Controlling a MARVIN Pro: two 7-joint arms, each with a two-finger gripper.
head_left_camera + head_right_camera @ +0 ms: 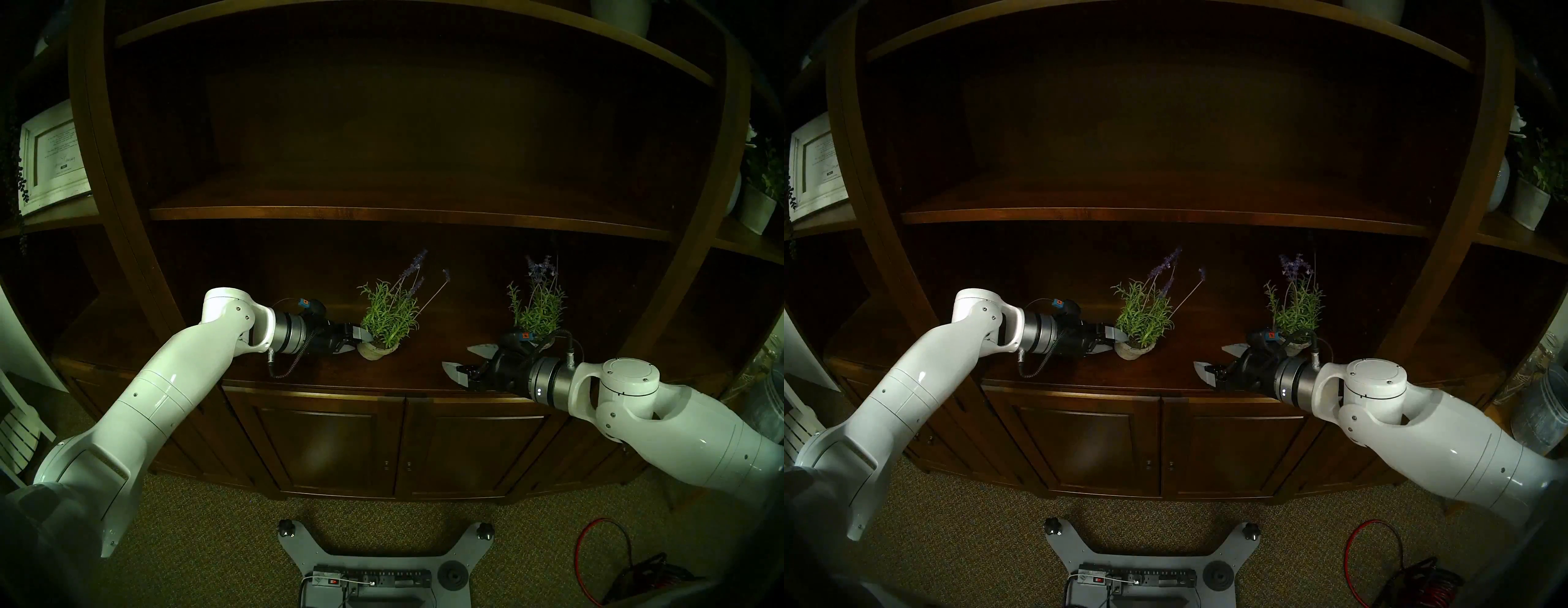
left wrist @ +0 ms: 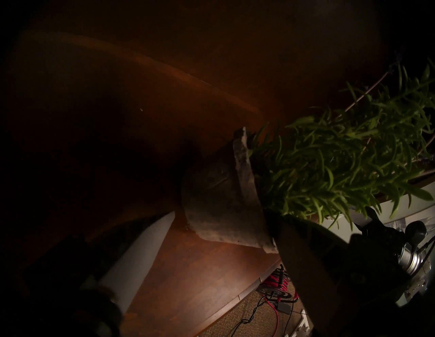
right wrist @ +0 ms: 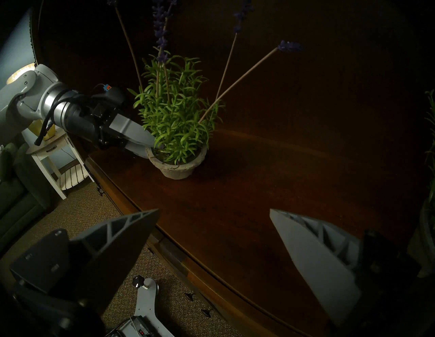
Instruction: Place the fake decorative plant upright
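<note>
The lavender plant in its stone pot leaned to the right near the middle of the bench. The left gripper held the pot's left rim between its jaws. The right gripper hovered farther right, jaws wide and empty, before a second plant.

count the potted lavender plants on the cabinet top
2. One lavender plant leans mid-shelf with the left gripper at its pot rim; the other lavender plant stands farther right, behind the right gripper, its pot mostly hidden.
</note>
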